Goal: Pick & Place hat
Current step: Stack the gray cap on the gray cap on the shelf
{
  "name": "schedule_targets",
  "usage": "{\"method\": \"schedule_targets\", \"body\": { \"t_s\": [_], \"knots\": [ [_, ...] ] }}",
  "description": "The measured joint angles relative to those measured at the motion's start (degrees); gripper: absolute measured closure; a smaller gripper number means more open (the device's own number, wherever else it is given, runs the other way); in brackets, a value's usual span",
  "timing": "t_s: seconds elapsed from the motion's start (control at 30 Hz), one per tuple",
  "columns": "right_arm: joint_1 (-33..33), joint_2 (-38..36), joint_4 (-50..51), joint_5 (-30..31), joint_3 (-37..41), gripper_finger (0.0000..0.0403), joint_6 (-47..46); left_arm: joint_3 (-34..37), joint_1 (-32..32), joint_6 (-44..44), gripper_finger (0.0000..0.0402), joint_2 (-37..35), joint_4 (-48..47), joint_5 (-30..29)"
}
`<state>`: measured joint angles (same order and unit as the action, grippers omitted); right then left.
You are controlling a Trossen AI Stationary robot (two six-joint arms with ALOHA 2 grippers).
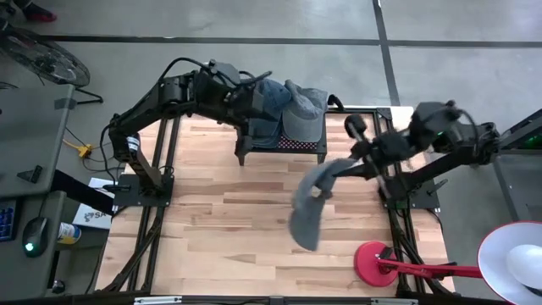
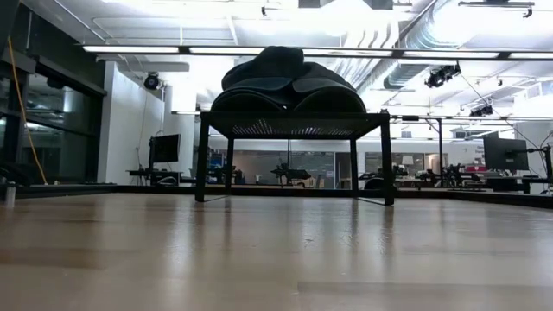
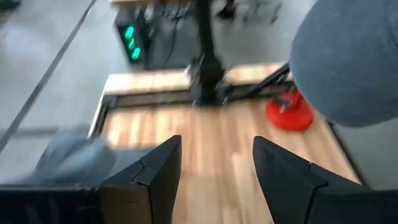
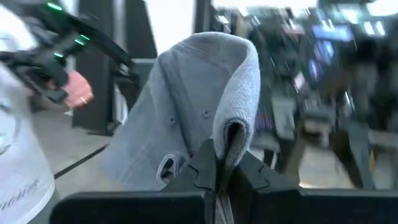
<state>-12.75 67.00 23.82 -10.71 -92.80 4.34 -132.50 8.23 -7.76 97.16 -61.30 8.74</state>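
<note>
The right gripper (image 1: 354, 163) holds a grey hat (image 1: 310, 203) up in the air over the wooden table (image 1: 220, 220). Its jaws are pressed tight on a fold of the hat's cloth. From above, the hat hangs down from the jaws, toward the front middle of the table. It does not touch the wood. In the right wrist view, the grey hat (image 4: 199, 112) stands up right in front of the jaws, and its edge is pinched between them.

The left gripper (image 1: 246, 114) is at the back of the table, over a small black stand (image 1: 284, 146). A pile of other hats (image 1: 292, 106) lies on top of the stand. The left gripper is high above the left part of this pile. In the left wrist view, the two dark fingers (image 3: 158, 171) are spread apart with nothing between them. The grey hat (image 3: 348, 62) shows in that view too, up high and not far from those jaws.

From the low view, the stand (image 2: 294, 130) sits on the table with the dark pile of hats (image 2: 281, 82) on it.

A red round base (image 1: 373, 261) sits at the front right corner of the table. In the right wrist view, a person in a white top (image 4: 18, 155) stands in the room, with a hand (image 4: 74, 90) raised.
</note>
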Motion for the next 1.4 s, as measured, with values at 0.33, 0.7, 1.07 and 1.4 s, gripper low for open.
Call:
{"method": "schedule_targets", "body": {
  "t_s": [0.33, 0.7, 1.07, 1.4],
  "knots": [
    [2.1, 0.1, -2.3, -19.5, -6.7, 0.0395, 13.5, -0.1, 0.0, -0.1, 0.0209, 4.0, 13.1, 17.7],
    [5.3, 0.1, -2.3, -28.0, -7.8, 0.0395, 19.8, -0.2, -0.4, 9.4, 0.0209, 10.5, 29.1, 35.7],
    [8.4, 0.1, -1.8, -30.0, -7.7, 0.0395, 19.1, 0.1, -2.0, 17.6, 0.0209, 15.3, 34.8, 42.4],
    [10.4, 0.1, 0.1, -30.2, -7.6, 0.0395, 17.5, 0.0, -4.0, 21.6, 0.0209, 16.3, 38.7, 44.9]
  ]
}}
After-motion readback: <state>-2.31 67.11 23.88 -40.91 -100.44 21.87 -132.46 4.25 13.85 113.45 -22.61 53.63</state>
